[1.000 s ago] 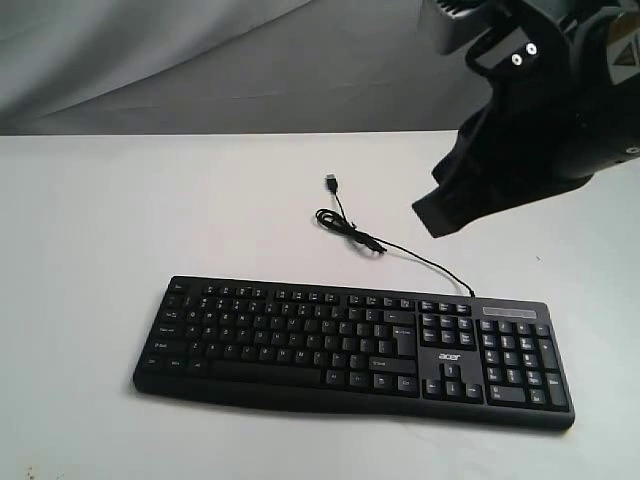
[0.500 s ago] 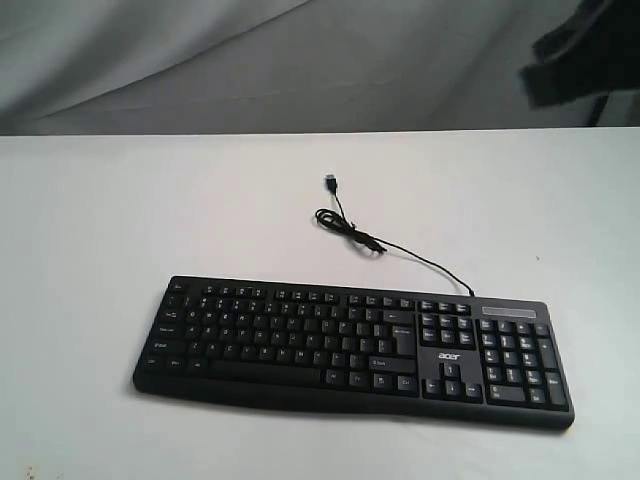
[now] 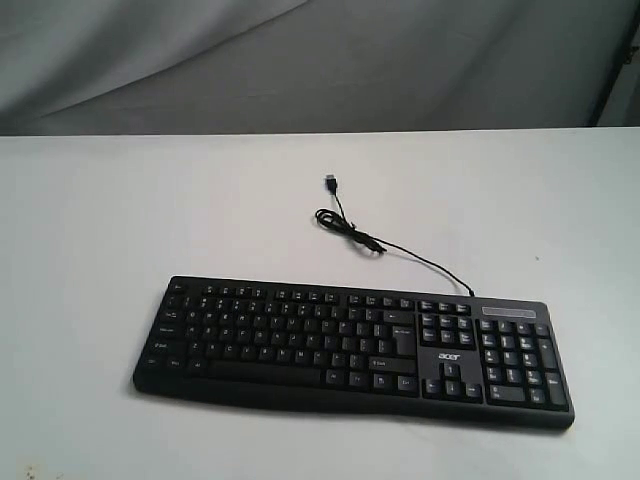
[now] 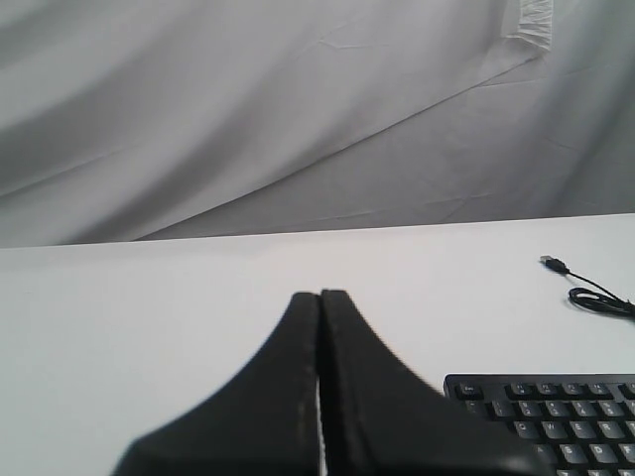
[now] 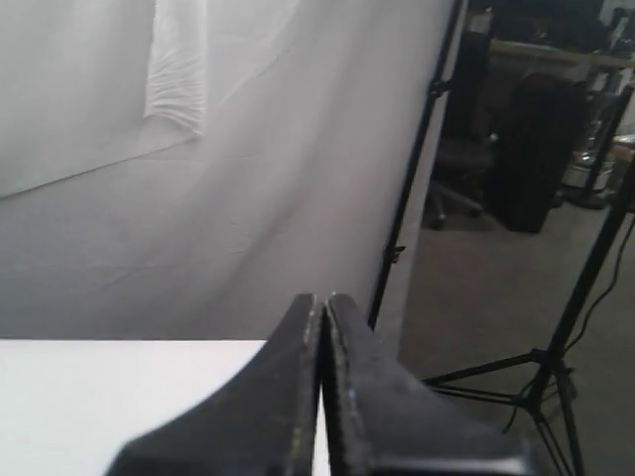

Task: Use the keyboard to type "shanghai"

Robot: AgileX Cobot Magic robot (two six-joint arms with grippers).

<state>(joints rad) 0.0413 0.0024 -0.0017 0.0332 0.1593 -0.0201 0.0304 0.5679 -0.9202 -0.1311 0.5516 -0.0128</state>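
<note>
From the exterior view I get the grey backdrop cloth (image 3: 300,60) behind and the white table (image 3: 100,220) filling most of the frame. The keyboard (image 3: 350,345) lies flat toward the near edge of the table, slightly skewed, with its numeric keypad on the right. Its key legends are too small for me to read, though the white "acer" logo shows above the arrow keys.

I see the grippers only through their own wrist cameras. The left gripper (image 4: 319,297) has its jaws pressed together, and just one corner of the keyboard is in that view, cut off by the frame edge. The right gripper (image 5: 320,297) is likewise closed tight, aimed past the table edge toward a dark tripod stand (image 5: 566,337).

The thin black cable (image 3: 400,255) runs from the keyboard's back edge, loops once, and ends in a loose USB plug (image 3: 329,182) lying on the table.
</note>
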